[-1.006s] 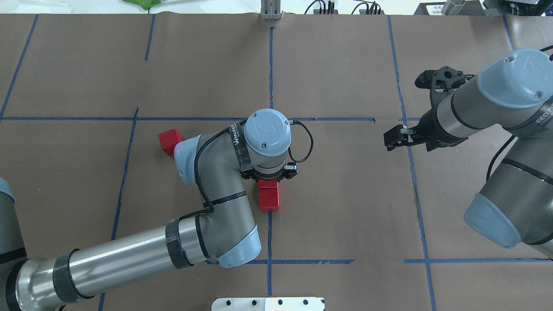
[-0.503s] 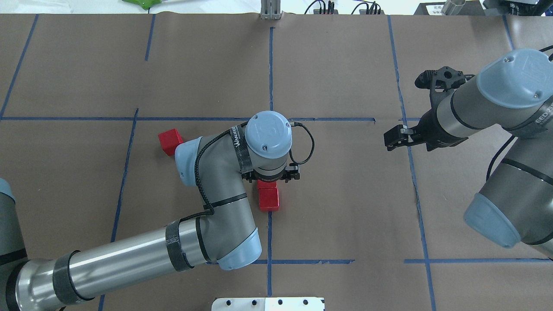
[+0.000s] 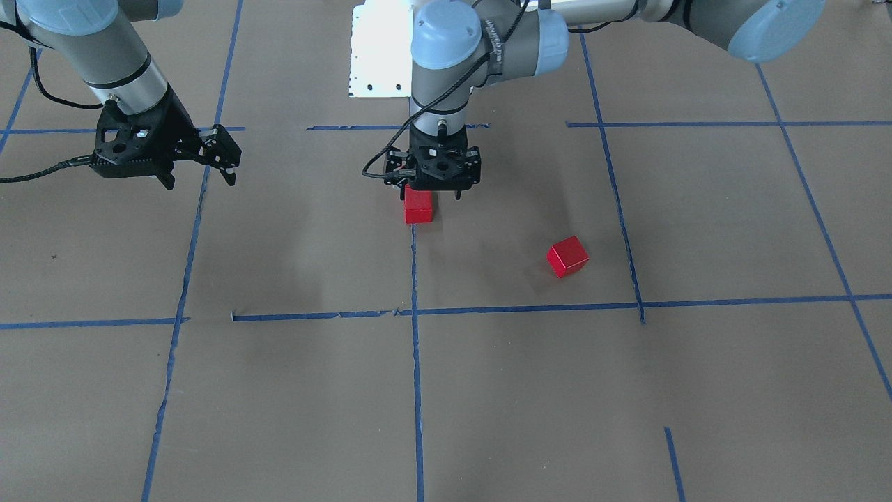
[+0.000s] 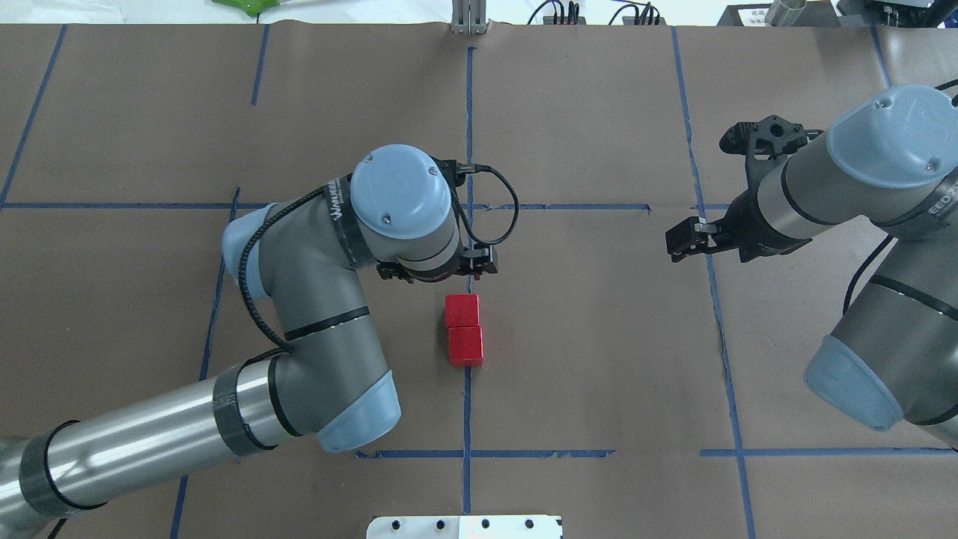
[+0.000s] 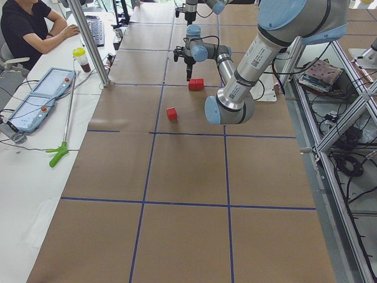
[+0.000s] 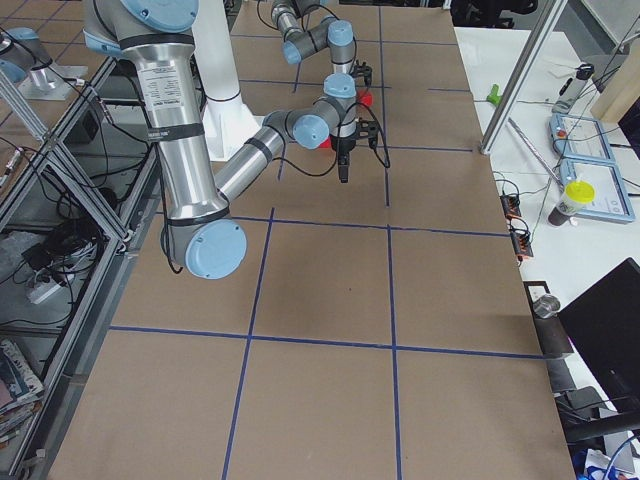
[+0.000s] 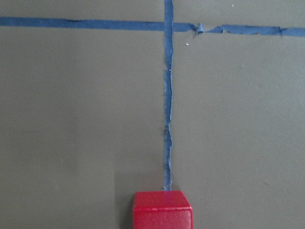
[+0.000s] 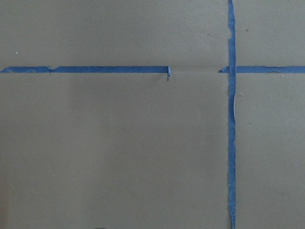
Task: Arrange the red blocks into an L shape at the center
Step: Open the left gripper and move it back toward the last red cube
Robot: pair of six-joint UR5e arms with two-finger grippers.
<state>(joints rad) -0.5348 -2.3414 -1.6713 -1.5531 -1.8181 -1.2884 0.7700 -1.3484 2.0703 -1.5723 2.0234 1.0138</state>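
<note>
Two red blocks (image 4: 462, 311) touching on center tape line (image 4: 469, 120); third block (image 3: 568, 256) off it. Left tool (image 3: 431, 194), right tool (image 3: 228, 166): both spread.

The red blocks (image 4: 463, 329) are plain bright red, tabletop (image 4: 599, 337) is brown paper with blue tape grid (image 4: 469, 112), left gripper (image 3: 431, 196) black.

White capitals run along a black strap (image 4: 340, 217) on the left arm (image 4: 314, 269), beginning "WA" and too small to read further. A black band (image 4: 944, 198) on the right arm (image 4: 823, 180) shows "EED" before the overhead frame's edge cuts it off. No other lettering is legible.
</note>
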